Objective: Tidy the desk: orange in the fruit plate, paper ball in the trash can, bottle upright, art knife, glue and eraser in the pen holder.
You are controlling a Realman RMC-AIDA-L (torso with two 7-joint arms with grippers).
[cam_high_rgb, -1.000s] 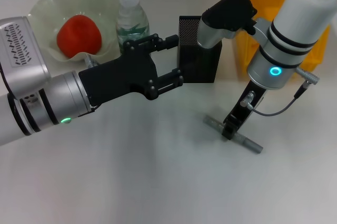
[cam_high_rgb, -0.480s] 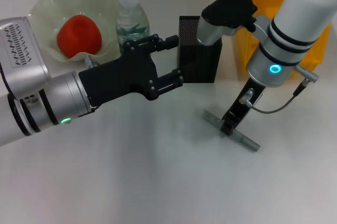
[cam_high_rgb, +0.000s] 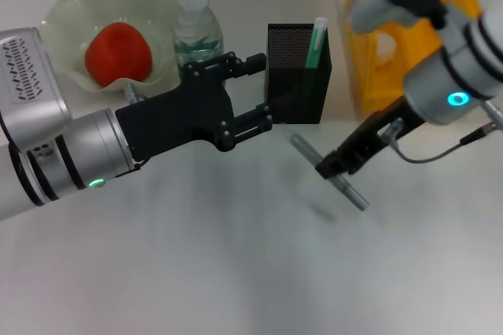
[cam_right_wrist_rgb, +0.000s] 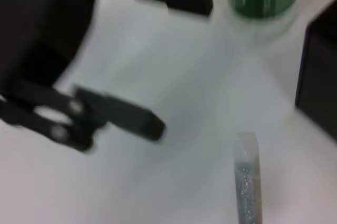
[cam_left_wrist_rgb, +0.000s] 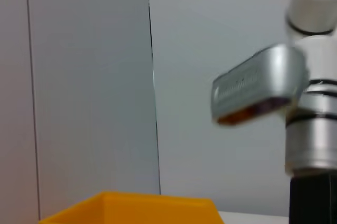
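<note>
Now one orange [cam_high_rgb: 118,53] lies in the fruit plate [cam_high_rgb: 67,6], one glue [cam_high_rgb: 317,42] stands in the pen holder [cam_high_rgb: 297,83], the right claw [cam_high_rgb: 328,167] grips the one art knife [cam_high_rgb: 326,170] above the surface [cam_high_rgb: 236,256], and the left claw [cam_high_rgb: 255,91] is wide.

Right gripper [cam_high_rgb: 333,167] jaws clamped, arm raised; left gripper [cam_high_rgb: 253,91] jaws apart, hovering.
</note>
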